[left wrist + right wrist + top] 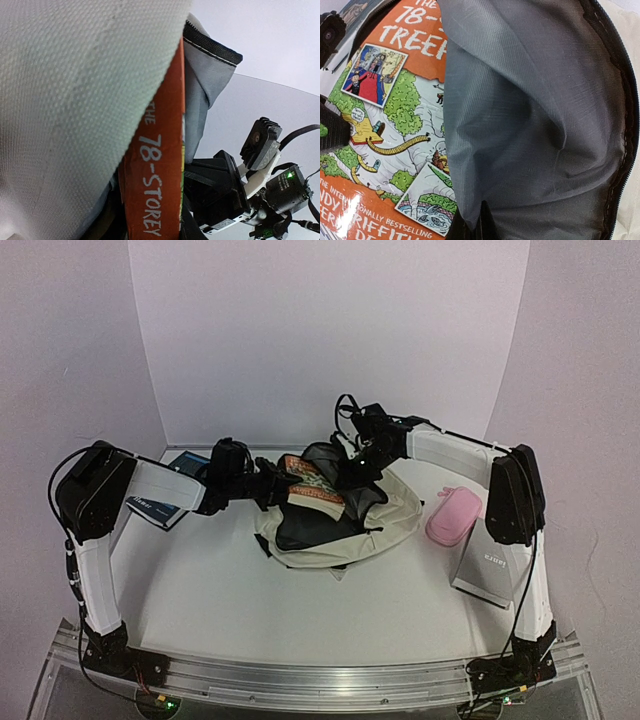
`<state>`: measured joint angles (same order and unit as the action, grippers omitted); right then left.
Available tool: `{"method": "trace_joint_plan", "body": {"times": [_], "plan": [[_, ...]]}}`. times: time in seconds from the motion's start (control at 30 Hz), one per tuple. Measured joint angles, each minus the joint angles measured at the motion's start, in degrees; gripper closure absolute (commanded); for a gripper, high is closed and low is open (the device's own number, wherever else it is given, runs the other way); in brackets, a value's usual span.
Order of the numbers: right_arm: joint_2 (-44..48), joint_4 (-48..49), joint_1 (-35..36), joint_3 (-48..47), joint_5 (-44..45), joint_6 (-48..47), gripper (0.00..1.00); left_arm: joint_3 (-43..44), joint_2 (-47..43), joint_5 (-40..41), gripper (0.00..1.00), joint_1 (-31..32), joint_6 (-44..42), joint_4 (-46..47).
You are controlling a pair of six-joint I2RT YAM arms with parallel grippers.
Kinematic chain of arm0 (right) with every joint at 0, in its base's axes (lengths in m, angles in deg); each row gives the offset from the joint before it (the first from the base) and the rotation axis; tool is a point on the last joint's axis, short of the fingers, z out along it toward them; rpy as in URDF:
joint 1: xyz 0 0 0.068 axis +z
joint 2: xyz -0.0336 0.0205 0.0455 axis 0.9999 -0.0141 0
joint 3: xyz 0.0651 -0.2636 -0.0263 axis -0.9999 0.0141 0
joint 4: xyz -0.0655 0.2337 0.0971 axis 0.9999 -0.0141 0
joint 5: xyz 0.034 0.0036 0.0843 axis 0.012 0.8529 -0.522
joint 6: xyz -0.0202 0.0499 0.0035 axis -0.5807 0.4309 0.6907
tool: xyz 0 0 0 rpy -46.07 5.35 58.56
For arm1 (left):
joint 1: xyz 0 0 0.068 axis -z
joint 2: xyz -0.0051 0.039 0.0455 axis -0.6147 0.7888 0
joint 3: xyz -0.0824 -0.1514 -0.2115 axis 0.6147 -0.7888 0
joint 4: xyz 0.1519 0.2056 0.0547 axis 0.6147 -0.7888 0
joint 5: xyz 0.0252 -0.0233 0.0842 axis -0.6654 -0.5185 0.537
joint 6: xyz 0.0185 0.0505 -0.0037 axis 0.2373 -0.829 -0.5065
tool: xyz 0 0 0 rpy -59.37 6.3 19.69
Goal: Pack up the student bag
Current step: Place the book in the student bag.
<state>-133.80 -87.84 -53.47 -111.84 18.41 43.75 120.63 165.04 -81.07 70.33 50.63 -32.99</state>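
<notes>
The cream student bag lies mid-table with its mouth toward the back left. An orange "78-Storey" book sticks partly into that mouth. My left gripper is shut on the book's outer end. In the left wrist view the orange spine runs between the jaws beside cream bag fabric. My right gripper is shut on the bag's grey lining and holds the flap up over the book's cover. Its fingertips pinch the lining's edge.
A pink oval pencil case lies right of the bag, with a grey-white box in front of it. A dark blue book sits at the back left under the left arm. White walls close in the back and sides.
</notes>
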Motion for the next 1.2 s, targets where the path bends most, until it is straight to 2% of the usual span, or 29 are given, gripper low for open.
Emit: {"method": "trace_joint_plan", "body": {"times": [0.2,0.37,0.63,0.93,1.2], "plan": [[0.0,-0.5,0.0,-0.6,-0.2,0.8,1.0,-7.3,0.1,4.6,1.0,0.5,2.3,4.9],[0.0,-0.6,0.1,-1.1,-0.9,1.4,1.0,-12.1,-0.3,8.8,1.0,0.6,3.8,0.0],[0.0,-0.5,0.3,-1.1,-1.3,2.2,1.0,-11.5,-0.8,8.5,1.0,0.8,7.2,6.0],[0.0,-0.3,0.3,-1.7,-1.4,2.9,1.0,-2.7,0.0,7.4,1.0,1.1,7.4,7.6],[0.0,-0.1,0.2,-2.0,-1.5,3.3,1.0,-5.5,2.6,9.3,1.0,1.4,8.0,13.2]]}}
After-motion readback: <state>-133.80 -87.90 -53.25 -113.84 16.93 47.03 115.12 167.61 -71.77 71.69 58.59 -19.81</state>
